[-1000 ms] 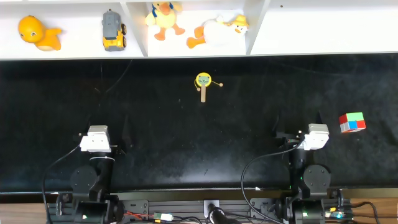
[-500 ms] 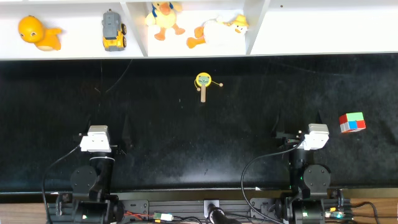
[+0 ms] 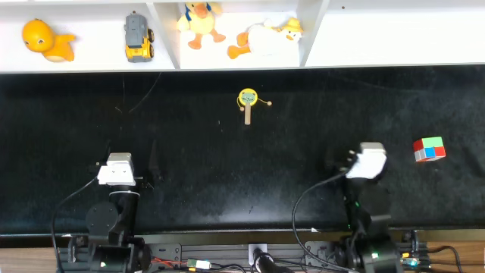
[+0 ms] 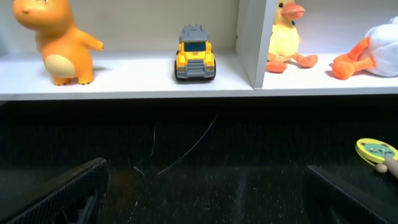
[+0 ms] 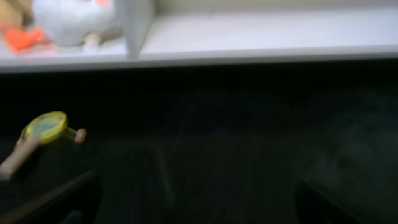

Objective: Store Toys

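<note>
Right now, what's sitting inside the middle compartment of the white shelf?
A yellow plush duck and a white plush bird lying beside it. Anything behind them is covered.

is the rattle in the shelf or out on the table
Out. The rattle lies flat on the black table, in front of the shelf, not in any compartment.

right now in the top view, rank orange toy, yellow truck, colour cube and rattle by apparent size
1. orange toy
2. yellow truck
3. colour cube
4. rattle: about as long as the cube but much slimmer, so these two are close
</note>
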Robot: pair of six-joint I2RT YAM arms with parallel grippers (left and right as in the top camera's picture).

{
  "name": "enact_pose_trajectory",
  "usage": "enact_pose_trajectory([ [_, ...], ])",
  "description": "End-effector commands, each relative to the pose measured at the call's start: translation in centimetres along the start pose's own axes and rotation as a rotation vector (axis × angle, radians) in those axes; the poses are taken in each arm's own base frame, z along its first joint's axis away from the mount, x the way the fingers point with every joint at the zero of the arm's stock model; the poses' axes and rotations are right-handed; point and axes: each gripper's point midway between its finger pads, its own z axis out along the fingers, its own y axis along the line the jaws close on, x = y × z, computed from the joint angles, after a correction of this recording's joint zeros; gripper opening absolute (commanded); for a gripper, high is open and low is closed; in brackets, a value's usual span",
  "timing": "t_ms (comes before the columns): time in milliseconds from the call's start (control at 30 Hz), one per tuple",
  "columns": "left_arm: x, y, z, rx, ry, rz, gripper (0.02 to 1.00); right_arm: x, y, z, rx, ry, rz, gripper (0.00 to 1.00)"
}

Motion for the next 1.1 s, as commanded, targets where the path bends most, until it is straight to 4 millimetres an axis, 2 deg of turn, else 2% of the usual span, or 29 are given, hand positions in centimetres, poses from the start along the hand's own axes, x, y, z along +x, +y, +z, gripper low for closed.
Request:
enact_pose_trajectory([
  [33,0.0,-0.2,0.0,0.012,-0.006,0.019,0.998,-3.9,1.1,-0.9,0.068,0.106,0.079,0.996],
  [133,0.0,-0.2,0.0,0.012,-0.006,0.019,0.998,-4.6,2.3,-0.8,0.107,0.205,0.07,0.993],
  [233,0.0,-0.2,0.0,0.012,-0.007,0.019,0.998,-4.8,5.0,-0.3,0.081,0.304,0.021,0.993],
  [567,0.0,-0.2,0.0,0.012,-0.007,0.019,0.998,-1.3,13.2,2.4,0.016,0.53,-0.109,0.996],
  [700,0.0,-0.2,0.0,0.012,-0.006,0.019,0.998,-1.1,15.5,3.8,0.005,0.564,-0.14,0.996],
  [900,0.0,-0.2,0.0,0.012,-0.007,0.019,0.998,-0.4,20.3,5.6,-0.101,0.665,-0.112,0.996],
  [1100,0.0,-0.2,0.0,0.012,-0.007,0.019,0.998,1.1,21.9,7.5,-0.049,0.718,-0.009,0.996],
])
